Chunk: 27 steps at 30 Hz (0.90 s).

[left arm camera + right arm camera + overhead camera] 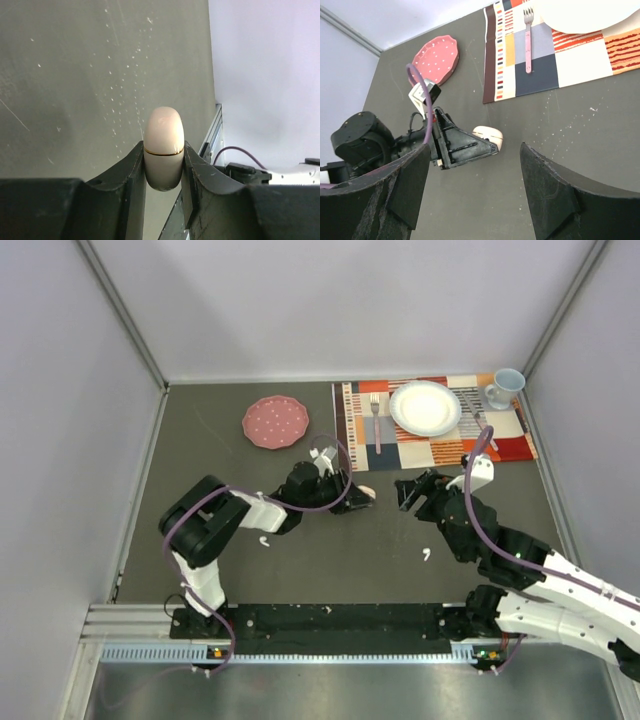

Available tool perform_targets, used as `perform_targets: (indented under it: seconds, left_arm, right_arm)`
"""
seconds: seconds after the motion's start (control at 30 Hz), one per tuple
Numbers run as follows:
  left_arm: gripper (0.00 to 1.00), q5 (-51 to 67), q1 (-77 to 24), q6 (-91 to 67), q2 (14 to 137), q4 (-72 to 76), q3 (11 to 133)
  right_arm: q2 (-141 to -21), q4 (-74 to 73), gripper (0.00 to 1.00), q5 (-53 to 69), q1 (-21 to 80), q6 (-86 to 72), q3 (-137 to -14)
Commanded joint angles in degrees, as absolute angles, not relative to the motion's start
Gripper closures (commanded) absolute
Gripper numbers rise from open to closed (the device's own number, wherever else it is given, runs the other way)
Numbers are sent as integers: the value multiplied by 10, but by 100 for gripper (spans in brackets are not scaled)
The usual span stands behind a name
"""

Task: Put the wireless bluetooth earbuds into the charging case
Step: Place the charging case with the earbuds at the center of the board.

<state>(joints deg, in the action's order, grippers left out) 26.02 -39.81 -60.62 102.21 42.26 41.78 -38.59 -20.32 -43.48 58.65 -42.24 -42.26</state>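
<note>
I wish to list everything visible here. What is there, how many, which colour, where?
egg-shaped charging case: one, pale pink, in left gripper
tiny plastic earbuds: two seen, white, on grey table
scalloped dotted plate: one, pink, left of placemat
patchwork placemat: one, multicoloured, far right
round plate: one, white, on placemat
fork: one, pink, left of round plate
second utensil: one, colour unclear, right of it
mug: one, pale blue, placemat's far corner
left gripper: one, black, shut on case
right gripper: one, black, open, empty

Pinkish-cream case [163, 145]; white-dotted pink plate [275, 422]; patchwork placemat [440, 452].
</note>
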Motion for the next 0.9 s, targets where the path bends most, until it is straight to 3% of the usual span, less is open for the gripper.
perform_targets:
  seconds: [0.0,0.3,0.8,0.87]
  left_arm:
    - [99,267,-396,-683,1065,526,453]
    - [85,214,-396,-730,1086,467,439]
    - [79,199,-396,-787,1139,447,438]
    - [73,198,-396,-784,1134,429,436]
  right_arm:
    - [-378,-207,28,-445,580,-418,-422]
    - [-378,-208,28,-446,579,-419,-420]
    - [-374,-210,27,-446,578,-415,-417]
    - [-373,-210,27,-449,578,-416,-417]
